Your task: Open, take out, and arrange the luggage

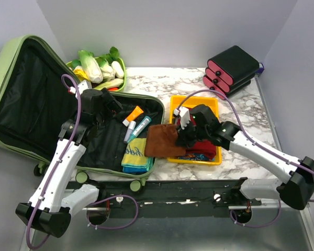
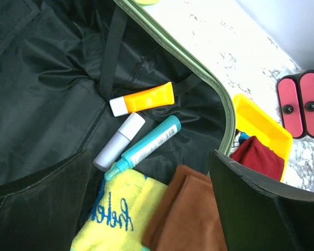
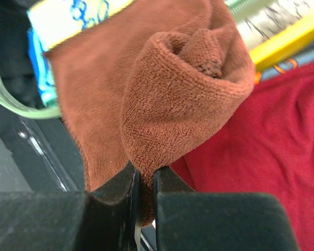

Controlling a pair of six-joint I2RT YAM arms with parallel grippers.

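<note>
In the top external view, the luggage [image 1: 21,94] lies open at the left of the table, its lid leaning back to the far left and its black-lined base directly below the left gripper [image 1: 112,104]. The right gripper [image 1: 180,130] hangs at the left edge of the yellow tray [image 1: 196,102], clenched on a brown cloth [image 1: 162,140] that drapes from it across the luggage rim. A red garment [image 1: 204,147] lies in the tray just below and right of this gripper. In the left wrist view, note that the left gripper [image 2: 149,157] is released, its fingers [image 2: 42,198] spread wide and touching nothing. Beyond them, on the luggage [image 2: 199,73] lining, lie an orange tube [image 2: 144,98], a lilac tube [image 2: 119,141] and a teal tube [image 2: 146,148]. A yellow towel [image 2: 120,214] and the brown cloth [image 2: 183,214] lie between the fingers. The yellow tray [image 2: 261,123] sits past the right finger. In the right wrist view, confirm that the right gripper [image 3: 145,183] grasps a folded edge of the brown cloth [image 3: 167,89], jaws nearly together. The red garment [image 3: 272,157] lies to its right and the yellow towel [image 3: 68,15] beyond it, to the left.
</note>
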